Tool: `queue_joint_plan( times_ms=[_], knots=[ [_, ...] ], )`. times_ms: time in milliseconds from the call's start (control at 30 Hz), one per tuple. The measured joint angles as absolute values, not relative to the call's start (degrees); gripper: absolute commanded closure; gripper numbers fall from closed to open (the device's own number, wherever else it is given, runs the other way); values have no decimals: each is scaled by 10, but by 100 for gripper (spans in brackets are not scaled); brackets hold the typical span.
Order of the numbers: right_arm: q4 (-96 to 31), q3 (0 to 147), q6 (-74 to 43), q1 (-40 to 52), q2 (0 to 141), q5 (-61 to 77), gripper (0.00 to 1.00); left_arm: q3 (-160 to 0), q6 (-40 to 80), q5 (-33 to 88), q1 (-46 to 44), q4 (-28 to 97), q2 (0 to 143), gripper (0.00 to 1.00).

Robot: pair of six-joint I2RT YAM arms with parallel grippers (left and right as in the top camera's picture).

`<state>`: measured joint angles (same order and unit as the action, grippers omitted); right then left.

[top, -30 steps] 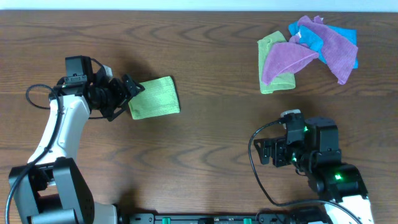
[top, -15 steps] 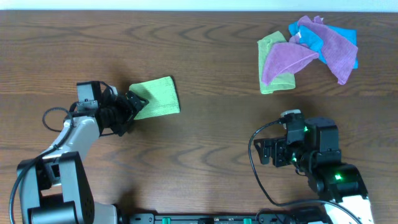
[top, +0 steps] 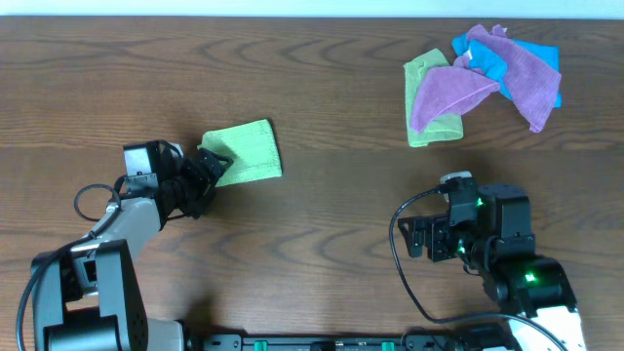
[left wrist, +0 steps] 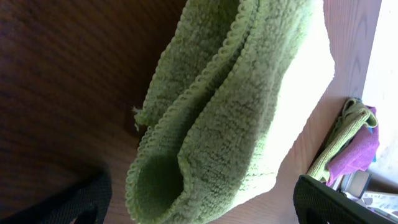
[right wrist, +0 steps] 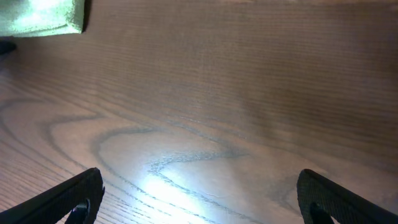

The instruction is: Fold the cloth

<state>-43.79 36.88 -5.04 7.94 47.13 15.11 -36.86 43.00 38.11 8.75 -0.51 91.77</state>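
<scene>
My left pincer [top: 209, 166] is spread wide at the left edge of the cloth [top: 248, 151]. In my left wrist view, its stacked hems and a rolled fold lie between my two fingertips, and I cannot tell whether either one touches it. The cloth lies folded in layers on the tabletop [top: 331, 185], left of centre. My right pincer [top: 417, 241] is also spread apart, holding nothing, over bare wood on the near right side.

Nothing stands close to the cloth. The only other things are well off at the far right: a duller green cloth [top: 427, 97] under a purple cloth [top: 450, 93], with a blue cloth [top: 490, 62] and more purple behind.

A second ago my left wrist sat farther back and more to the left; it has since swung nearer and lower along the cloth's left side. The cloth has not shifted, and my right arm has not moved.

Open wood runs all round the cloth, and it lies well clear of the far edge.
</scene>
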Motion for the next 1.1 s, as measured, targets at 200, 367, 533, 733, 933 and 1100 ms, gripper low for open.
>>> queue_joint_plan(
  times_ms=[200,367,533,733,933,1100],
  knots=[
    [-438,369,-50,79,471,151,1,-364,438,362,77,-34,918,5],
    [-438,369,-50,79,471,151,1,-362,453,349,56,-75,929,5],
    [-438,369,-50,79,471,151,1,-366,466,350,40,-113,948,7],
    [-438,369,-51,79,471,150,1,-371,470,341,37,-165,984,48],
    [-438,369,-51,79,471,150,1,-370,465,334,37,-205,1023,94],
    [-438,368,-51,79,471,149,1,-366,456,338,37,-228,1034,94]
  ],
)
